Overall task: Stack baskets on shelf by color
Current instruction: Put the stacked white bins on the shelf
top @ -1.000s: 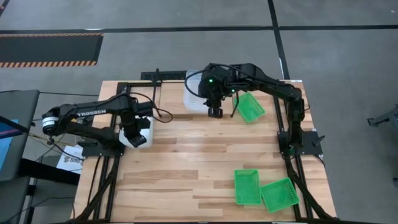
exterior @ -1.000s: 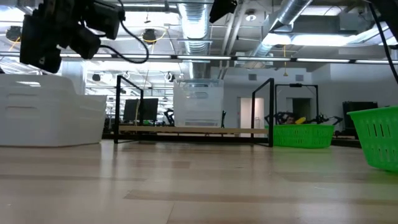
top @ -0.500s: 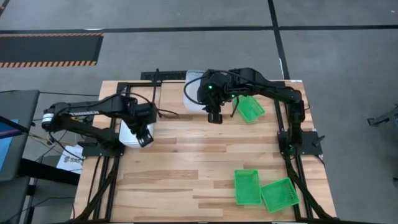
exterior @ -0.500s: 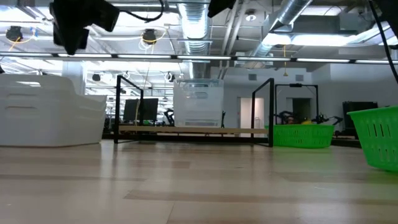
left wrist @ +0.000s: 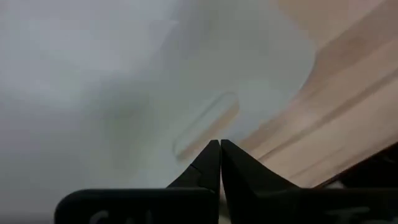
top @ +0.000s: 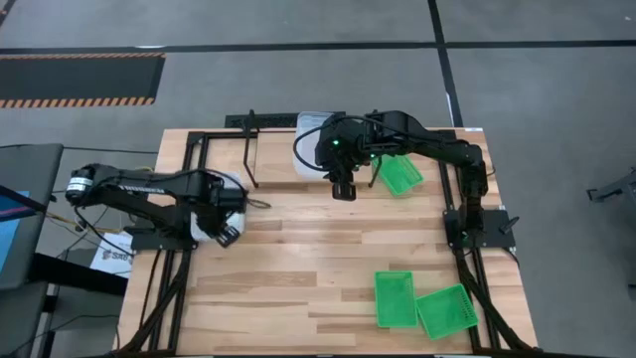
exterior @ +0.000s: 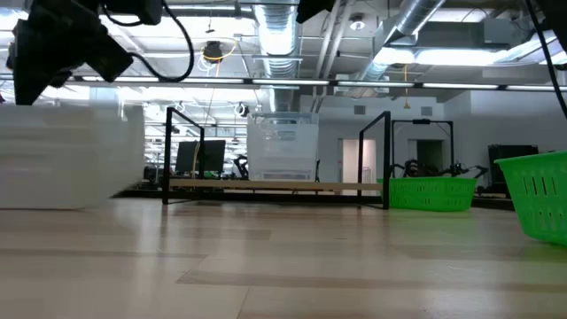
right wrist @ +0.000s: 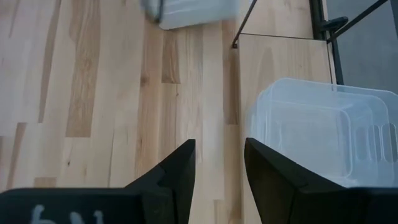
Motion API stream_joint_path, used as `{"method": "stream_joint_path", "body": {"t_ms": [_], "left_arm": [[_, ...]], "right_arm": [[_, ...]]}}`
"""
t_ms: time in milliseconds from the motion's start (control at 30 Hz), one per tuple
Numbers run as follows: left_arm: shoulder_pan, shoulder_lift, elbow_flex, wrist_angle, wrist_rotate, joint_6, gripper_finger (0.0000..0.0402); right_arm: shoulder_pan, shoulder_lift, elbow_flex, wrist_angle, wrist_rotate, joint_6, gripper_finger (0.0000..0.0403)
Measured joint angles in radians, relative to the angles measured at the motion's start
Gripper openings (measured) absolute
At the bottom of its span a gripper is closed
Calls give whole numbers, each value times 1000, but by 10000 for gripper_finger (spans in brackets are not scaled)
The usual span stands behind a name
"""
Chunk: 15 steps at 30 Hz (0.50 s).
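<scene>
My left tool [top: 228, 234] sits at the table's [top: 298, 268] left edge against the white basket [top: 204, 211], its fingers [left wrist: 214, 163] pressed together with the basket's rim between them. My right tool [top: 343, 189] hangs over the back of the table with its fingers [right wrist: 183, 168] apart and empty, beside the clear basket [right wrist: 323, 134] resting on the shelf [right wrist: 273, 59]. One green basket [top: 400, 174] lies just right of it; two more green baskets [top: 395, 298] lie touching near the front right
</scene>
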Motion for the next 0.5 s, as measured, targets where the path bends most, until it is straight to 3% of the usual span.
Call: {"method": "stream_joint_path", "body": {"t_ms": [200,367,500], "left_arm": [[-68,3,-44,362,141,-146,0],[-72,19,-44,684,94,-183,0],[-41,40,-38,825,94,-160,0]], "right_arm": [[2,0,0,-3,-1,0,159],[2,0,0,-1,-1,4,159],[4,0,0,-2,-6,29,159]]}}
